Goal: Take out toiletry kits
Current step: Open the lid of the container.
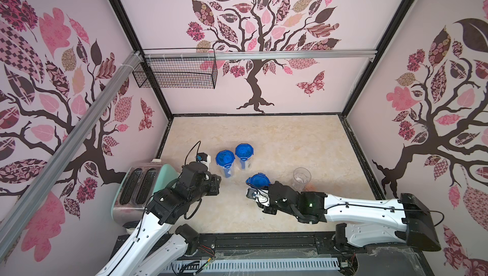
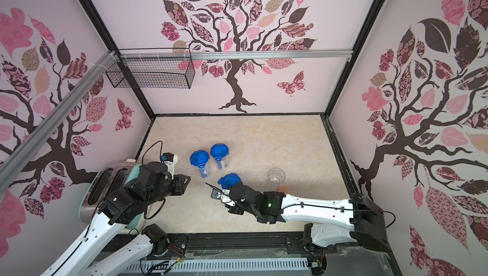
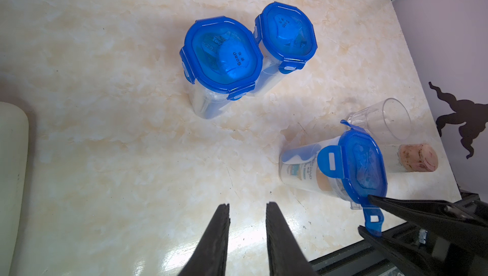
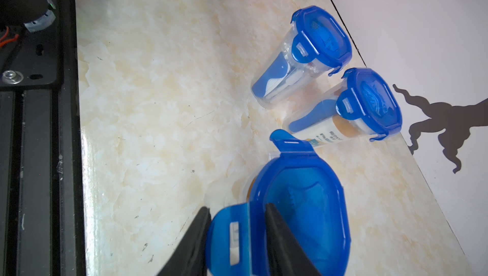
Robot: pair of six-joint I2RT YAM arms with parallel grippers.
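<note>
Closing on lid clip, right fingers; toiletry kit inside jar beyond them; left fingers spread.

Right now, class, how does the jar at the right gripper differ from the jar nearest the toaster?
The jar at the right gripper has clip flaps swung out; the jar nearest the toaster has them folded down. The first stands alone, the right gripper around one flap; the second stands beside another jar, ungripped. Both are clear, upright, blue lids on.
</note>
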